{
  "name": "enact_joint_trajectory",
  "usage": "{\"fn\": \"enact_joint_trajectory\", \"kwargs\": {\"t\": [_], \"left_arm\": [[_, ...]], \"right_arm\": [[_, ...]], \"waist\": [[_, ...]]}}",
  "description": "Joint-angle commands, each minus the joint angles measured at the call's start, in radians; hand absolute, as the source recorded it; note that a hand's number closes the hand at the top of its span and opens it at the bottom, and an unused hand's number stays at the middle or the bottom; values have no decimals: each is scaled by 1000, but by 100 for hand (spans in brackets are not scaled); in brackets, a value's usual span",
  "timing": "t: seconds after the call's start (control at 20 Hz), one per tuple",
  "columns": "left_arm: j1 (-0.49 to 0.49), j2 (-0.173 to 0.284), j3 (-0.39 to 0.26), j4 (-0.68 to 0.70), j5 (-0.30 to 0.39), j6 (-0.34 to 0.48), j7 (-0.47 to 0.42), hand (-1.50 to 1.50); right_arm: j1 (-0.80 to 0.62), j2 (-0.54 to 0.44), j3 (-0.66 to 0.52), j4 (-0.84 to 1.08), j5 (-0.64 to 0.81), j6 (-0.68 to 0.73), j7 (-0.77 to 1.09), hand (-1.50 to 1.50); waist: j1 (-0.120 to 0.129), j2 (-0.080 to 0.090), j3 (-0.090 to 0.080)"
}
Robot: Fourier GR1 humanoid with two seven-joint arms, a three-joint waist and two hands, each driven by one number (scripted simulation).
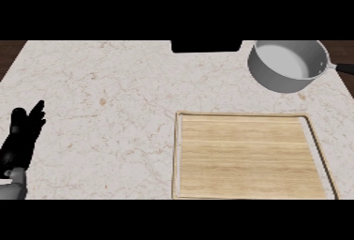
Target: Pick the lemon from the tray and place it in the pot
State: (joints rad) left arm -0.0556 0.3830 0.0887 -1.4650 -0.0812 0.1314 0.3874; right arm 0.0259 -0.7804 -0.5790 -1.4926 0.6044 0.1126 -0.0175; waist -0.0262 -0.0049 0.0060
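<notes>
Counter (104,93) of pale marble carries a bare wooden tray (249,154) and a grey pot (287,65), our left hand (21,136) resting released at the edge, while the lemon, likely light, firm and slick-skinned, best cupped around its middle, shows nowhere.

A pale marble counter (104,93) with a dark rectangular notch (206,46) at its far edge.

No legible txt, labels or nos. seen, as far as visible.
</notes>
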Motion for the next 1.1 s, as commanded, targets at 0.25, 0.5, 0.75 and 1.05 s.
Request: {"fn": "enact_joint_trajectory", "kwargs": {"t": [0.25,0.5,0.75,1.05], "left_arm": [[-10,0,9,29,12,-38,-24,0],[-41,-34,-13,36,-39,-10,4,0],[-44,-46,-14,19,-57,0,-7,0],[-34,-58,-30,18,-70,-13,-14,0]], "right_arm": [[-129,-165,-249,236,-250,14,-388,150],[-260,-274,-175,289,-273,119,-327,150],[-432,-300,-8,285,-265,169,-149,150],[-658,-311,171,485,-203,189,-88,150]], "waist": [[24,5,-5],[30,6,-6],[42,7,-7],[63,12,-6]]}}
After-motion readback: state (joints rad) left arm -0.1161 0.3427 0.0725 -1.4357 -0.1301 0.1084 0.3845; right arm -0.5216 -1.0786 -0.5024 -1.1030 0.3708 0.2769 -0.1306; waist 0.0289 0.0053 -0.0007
